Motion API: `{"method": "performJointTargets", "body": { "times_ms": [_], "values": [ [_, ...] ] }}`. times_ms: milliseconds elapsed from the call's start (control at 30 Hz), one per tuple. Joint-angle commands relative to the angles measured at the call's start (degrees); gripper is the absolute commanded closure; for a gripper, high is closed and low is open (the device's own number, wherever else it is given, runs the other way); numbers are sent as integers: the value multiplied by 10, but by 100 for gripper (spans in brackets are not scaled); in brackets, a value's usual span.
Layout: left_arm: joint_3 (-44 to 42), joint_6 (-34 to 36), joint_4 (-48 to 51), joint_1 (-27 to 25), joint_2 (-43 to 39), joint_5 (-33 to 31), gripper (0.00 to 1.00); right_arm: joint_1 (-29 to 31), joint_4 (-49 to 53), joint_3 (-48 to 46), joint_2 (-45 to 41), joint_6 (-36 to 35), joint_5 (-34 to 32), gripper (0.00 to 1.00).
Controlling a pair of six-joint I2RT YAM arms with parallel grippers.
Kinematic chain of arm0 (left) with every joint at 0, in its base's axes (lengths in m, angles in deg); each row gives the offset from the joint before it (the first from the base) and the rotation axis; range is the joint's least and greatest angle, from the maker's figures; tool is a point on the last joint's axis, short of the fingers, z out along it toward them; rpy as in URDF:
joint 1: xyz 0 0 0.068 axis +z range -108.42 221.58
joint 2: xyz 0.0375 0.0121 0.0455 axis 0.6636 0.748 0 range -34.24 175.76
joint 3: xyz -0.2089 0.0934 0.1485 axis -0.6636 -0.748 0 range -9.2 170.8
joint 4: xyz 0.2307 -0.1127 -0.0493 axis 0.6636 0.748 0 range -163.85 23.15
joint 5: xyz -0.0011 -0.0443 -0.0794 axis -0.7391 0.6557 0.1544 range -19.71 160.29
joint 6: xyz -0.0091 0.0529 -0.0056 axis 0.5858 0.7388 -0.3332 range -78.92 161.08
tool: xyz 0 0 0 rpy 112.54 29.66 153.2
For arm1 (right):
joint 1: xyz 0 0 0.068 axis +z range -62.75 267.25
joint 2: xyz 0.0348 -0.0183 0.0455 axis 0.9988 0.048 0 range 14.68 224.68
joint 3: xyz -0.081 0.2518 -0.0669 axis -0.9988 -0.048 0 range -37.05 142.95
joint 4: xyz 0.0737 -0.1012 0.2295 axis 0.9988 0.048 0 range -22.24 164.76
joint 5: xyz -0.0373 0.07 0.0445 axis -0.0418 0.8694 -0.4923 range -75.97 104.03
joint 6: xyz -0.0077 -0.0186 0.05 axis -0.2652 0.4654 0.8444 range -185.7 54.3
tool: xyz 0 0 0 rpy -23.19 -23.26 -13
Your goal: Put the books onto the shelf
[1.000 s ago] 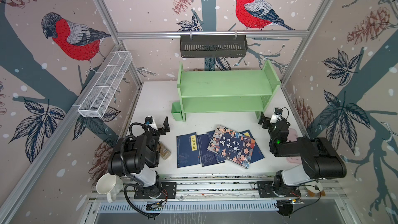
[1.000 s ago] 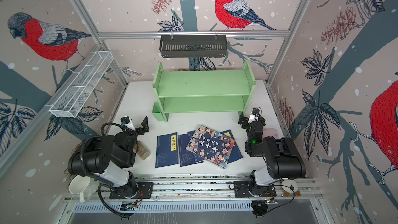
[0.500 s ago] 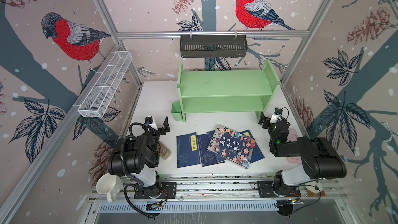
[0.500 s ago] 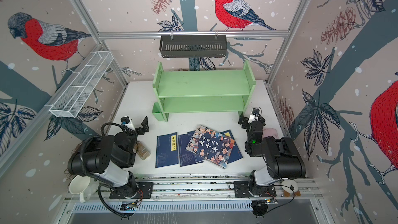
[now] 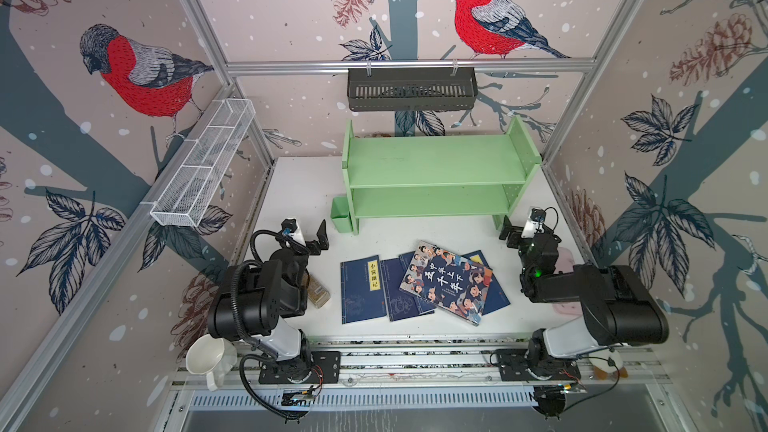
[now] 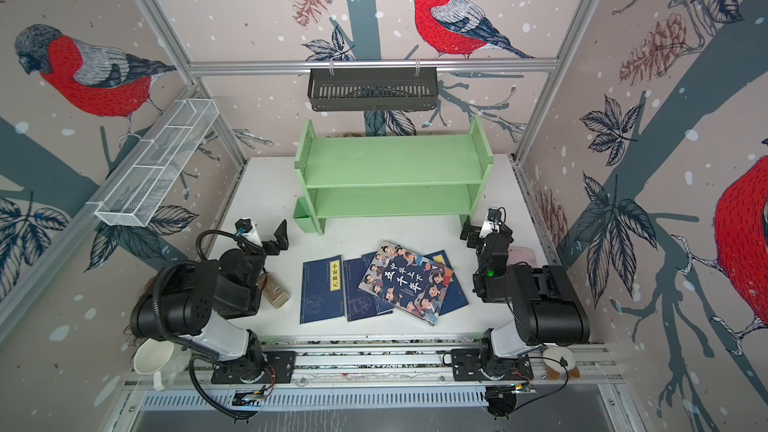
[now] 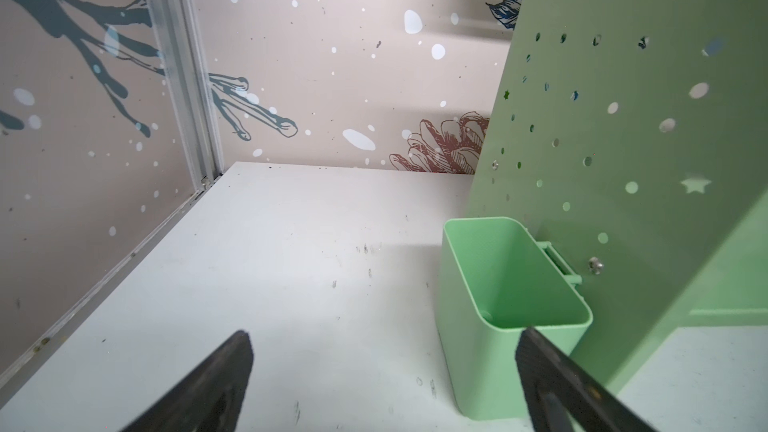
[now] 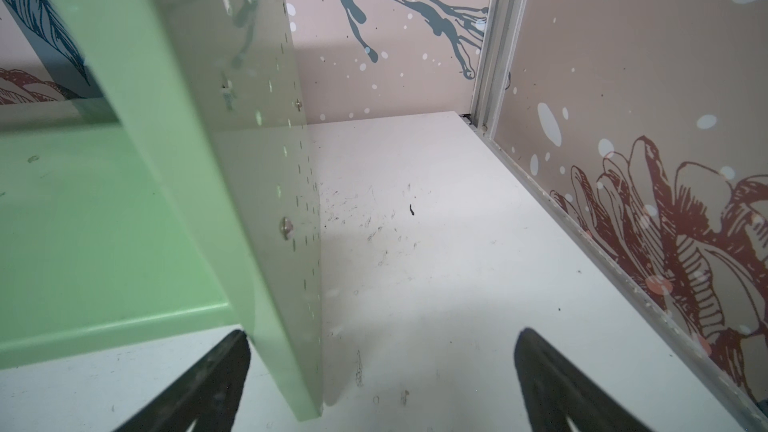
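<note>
Nothing is shelved yet. All five books (image 5: 390,297) are lying flat on the white tabletop (image 5: 299,184), in the lower middle of both top views. The four navy paperbacks (image 5: 360,292) are fanning out in an overlapping row, and the cartoon-cover book (image 5: 446,282) is resting askew across the right-hand ones. Behind them, toward the back wall, the light green shelf (image 5: 436,160) is standing with both tiers bare, its small cup (image 5: 343,214) hanging at the left end. The left hand (image 7: 384,336) is hovering near that cup, jaws spread wide and gripping nothing. The right hand (image 8: 382,335) is sitting just beside the shelf's right side panel, equally wide open and empty. Both are well apart from the books, so I'm judging that every pick and every placement is left to do.
</note>
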Motion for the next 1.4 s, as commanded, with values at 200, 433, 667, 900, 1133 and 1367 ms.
{"method": "performJointTargets", "body": {
  "times_ms": [200, 433, 667, 900, 1133, 1367],
  "values": [
    [8, 33, 35, -12, -16, 28, 2, 3, -6, -16, -45, 13, -37, 0],
    [25, 35, 129, -11, -86, 40, 2, 17, 130, -13, -163, 28, -68, 0],
    [85, 42, 375, -11, -198, 77, 2, 87, 290, -13, -320, 22, -209, 0],
    [132, 75, 592, -12, -291, 120, 2, 102, 558, 49, -449, 184, -249, 0],
    [213, 102, 798, -12, -361, 148, 2, 149, 730, 110, -493, 287, -193, 8],
    [349, 104, 1004, -12, -384, 159, 2, 226, 847, 153, -489, 355, -120, 12]
  ]
}}
